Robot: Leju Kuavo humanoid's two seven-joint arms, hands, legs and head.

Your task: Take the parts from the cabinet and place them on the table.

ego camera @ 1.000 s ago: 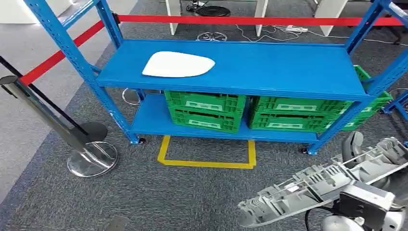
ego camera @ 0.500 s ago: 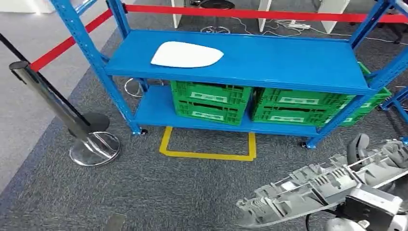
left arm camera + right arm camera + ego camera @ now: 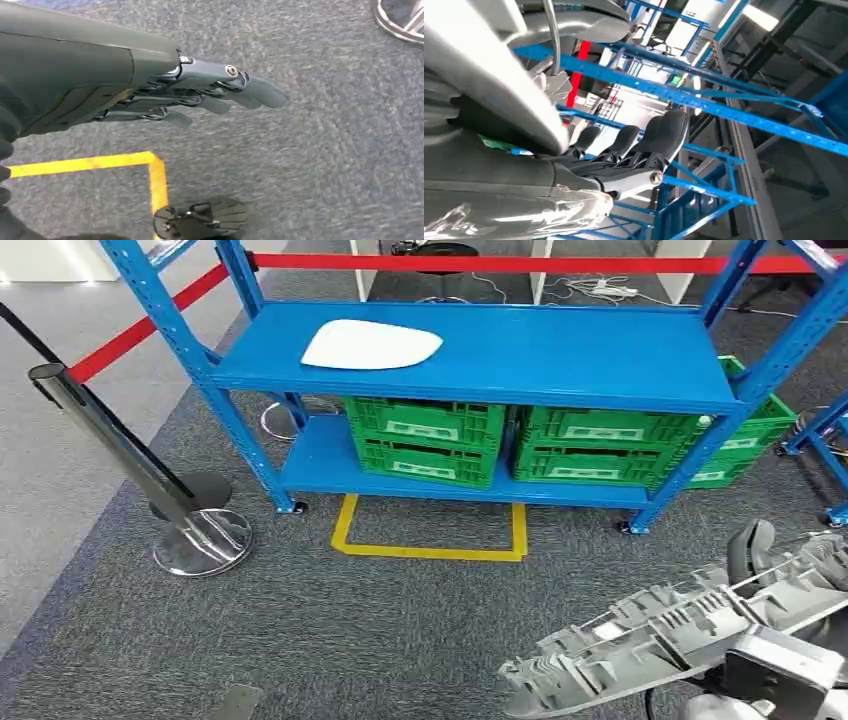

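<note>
A flat white part (image 3: 370, 344) lies on the top board of the blue cabinet rack (image 3: 560, 360), towards its left end. My right hand (image 3: 752, 548) is low at the right and holds a long grey ribbed plastic part (image 3: 660, 635) that points out to the left above the carpet. In the right wrist view the dark fingers (image 3: 644, 140) curl under the same grey part (image 3: 499, 95). My left hand (image 3: 200, 95) hangs over the grey carpet with its fingers stretched out and holds nothing.
Green crates (image 3: 425, 440) (image 3: 600, 445) fill the rack's lower board. A yellow tape square (image 3: 430, 540) marks the carpet in front of it. A chrome stanchion (image 3: 120, 445) with a round base (image 3: 200, 540) leans at the left, carrying a red belt (image 3: 480, 262).
The whole picture has shifted, so the camera moved; the rack now sits a little higher in the picture. My right hand still holds the grey part in the same pose.
</note>
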